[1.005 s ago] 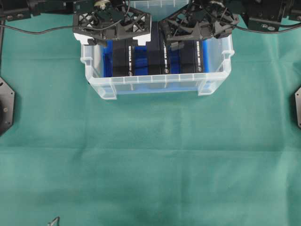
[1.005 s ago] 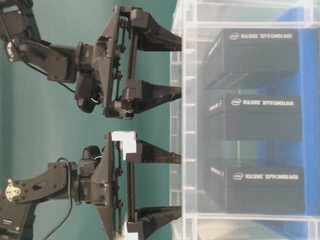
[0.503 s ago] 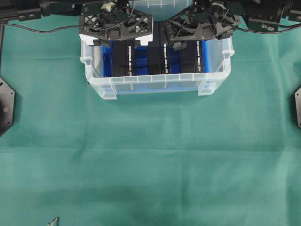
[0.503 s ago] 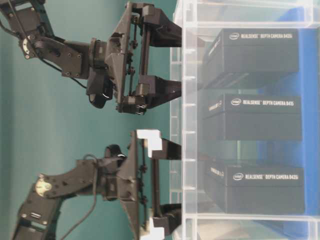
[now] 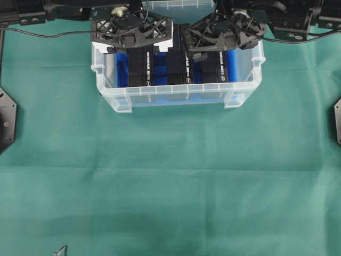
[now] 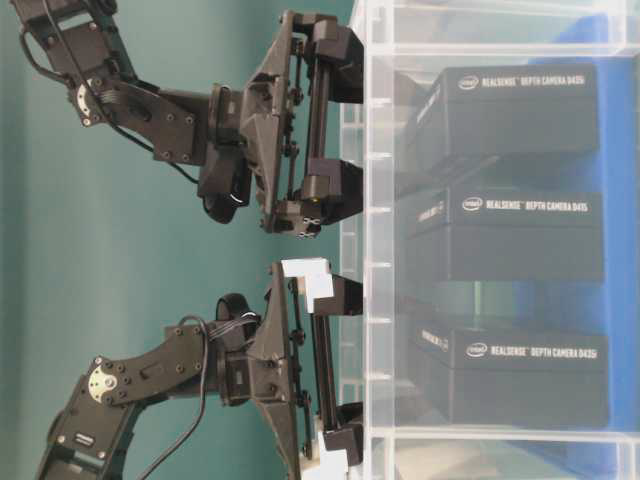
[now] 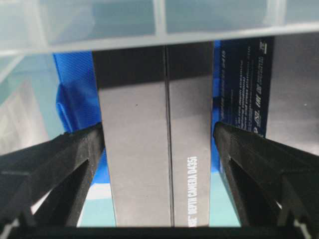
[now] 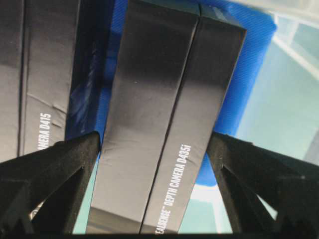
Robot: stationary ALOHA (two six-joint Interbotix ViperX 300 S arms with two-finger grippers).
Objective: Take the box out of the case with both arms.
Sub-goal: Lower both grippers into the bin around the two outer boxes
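The clear case (image 5: 176, 95) holds three upright black boxes on a blue sheet. My left gripper (image 5: 133, 32), with white parts, is open and reaches into the case astride the left box (image 5: 141, 69). In the left wrist view that box (image 7: 154, 99) stands between the fingers (image 7: 65, 164), almost filling the gap. My right gripper (image 5: 219, 33) is open astride the right box (image 5: 216, 66). That box (image 8: 164, 74) leans a little between the fingertips (image 8: 239, 164). From table level both grippers, left (image 6: 350, 370) and right (image 6: 345, 130), have their tips past the case rim (image 6: 380, 250).
A middle box (image 5: 178, 66) stands between the two straddled ones, close to both grippers' inner fingers. The case walls and rim surround the fingers. Green cloth (image 5: 170, 181) covers the table in front of the case. Black fixtures sit at the left edge (image 5: 6, 120) and right edge (image 5: 337, 122).
Both grippers have moved down in the case. Their fingers now reach deeper inside on either side of the outer boxes. Both stay equally wide.
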